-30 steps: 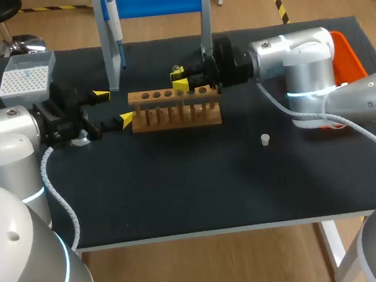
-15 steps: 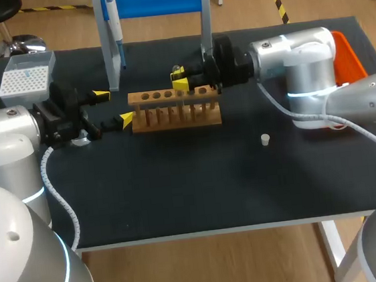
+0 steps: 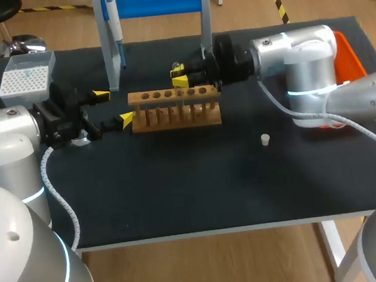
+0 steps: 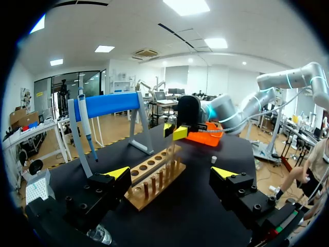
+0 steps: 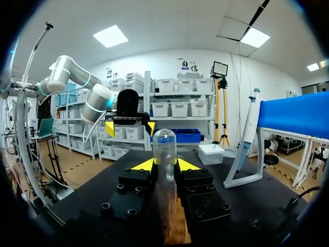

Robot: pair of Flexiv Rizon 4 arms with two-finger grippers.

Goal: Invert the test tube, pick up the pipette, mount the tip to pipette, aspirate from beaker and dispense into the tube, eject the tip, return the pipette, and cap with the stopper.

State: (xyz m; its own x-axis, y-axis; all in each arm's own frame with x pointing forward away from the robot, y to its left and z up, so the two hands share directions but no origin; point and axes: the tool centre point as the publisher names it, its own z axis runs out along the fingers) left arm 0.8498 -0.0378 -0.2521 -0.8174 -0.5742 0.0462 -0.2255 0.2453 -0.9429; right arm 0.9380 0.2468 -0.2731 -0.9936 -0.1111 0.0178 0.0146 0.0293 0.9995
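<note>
the right gripper (image 3: 180,81) has eased up a touch from the wooden rack (image 3: 174,109), taking the test tube (image 5: 164,154) with it. the clear tube is pinched between both yellow fingers, its rounded end standing past them, just above the rack's back edge near its middle. the left gripper (image 3: 112,107) hangs by the rack's left end, fingers spread wide. the pipette (image 3: 114,27) hangs on the blue stand (image 3: 153,1) behind the rack. the white stopper (image 3: 265,139) sits well apart to the right on the black table (image 3: 179,189). the tip box (image 3: 23,79) stands at the far left corner.
</note>
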